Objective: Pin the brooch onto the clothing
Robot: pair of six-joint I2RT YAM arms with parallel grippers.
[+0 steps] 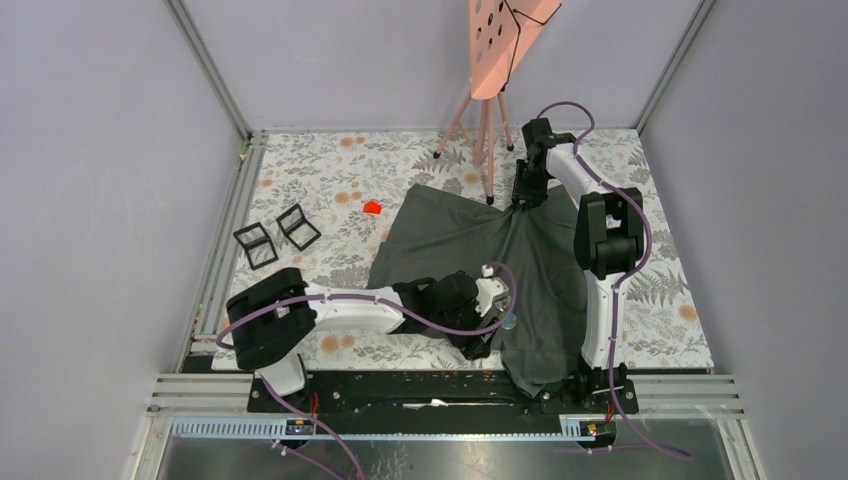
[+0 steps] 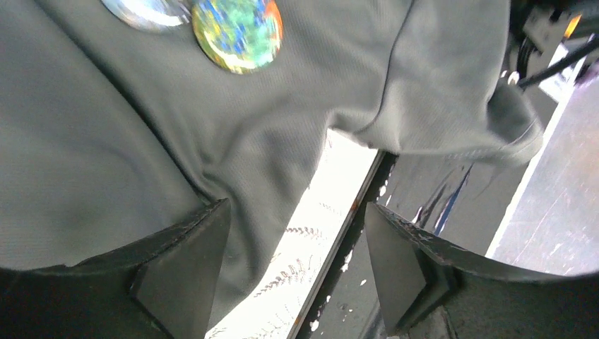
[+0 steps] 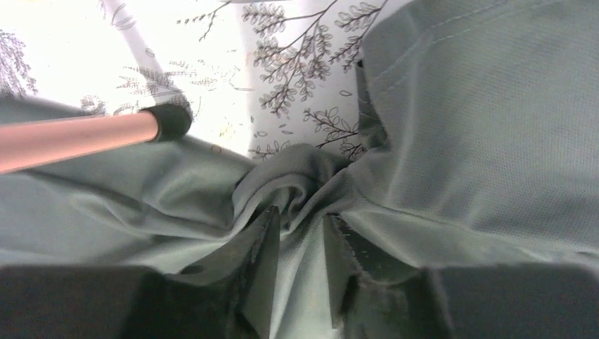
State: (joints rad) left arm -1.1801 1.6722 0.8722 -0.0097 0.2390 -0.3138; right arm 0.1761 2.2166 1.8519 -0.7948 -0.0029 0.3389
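Note:
The dark grey T-shirt (image 1: pixel 470 250) lies crumpled in the middle of the floral table. A round brooch (image 2: pixel 236 32) with green, blue and orange colours rests on the shirt (image 2: pixel 106 141), next to a shiny silver disc (image 2: pixel 145 10) cut off by the frame edge. In the top view they show as two small shiny spots (image 1: pixel 510 322). My left gripper (image 2: pixel 297 212) is open and empty, hovering over the shirt's near hem and the table edge (image 1: pixel 483 340). My right gripper (image 3: pixel 298 215) is partly open at a bunched fold of the shirt (image 3: pixel 459 106) at its far edge (image 1: pixel 524 197).
A pink tripod (image 1: pixel 485 130) with a perforated board stands at the back; one leg's foot (image 3: pixel 166 121) rests close to my right gripper. A small red object (image 1: pixel 372 208) and two black square frames (image 1: pixel 275 235) lie left of the shirt. A black rail (image 2: pixel 424 212) runs along the near table edge.

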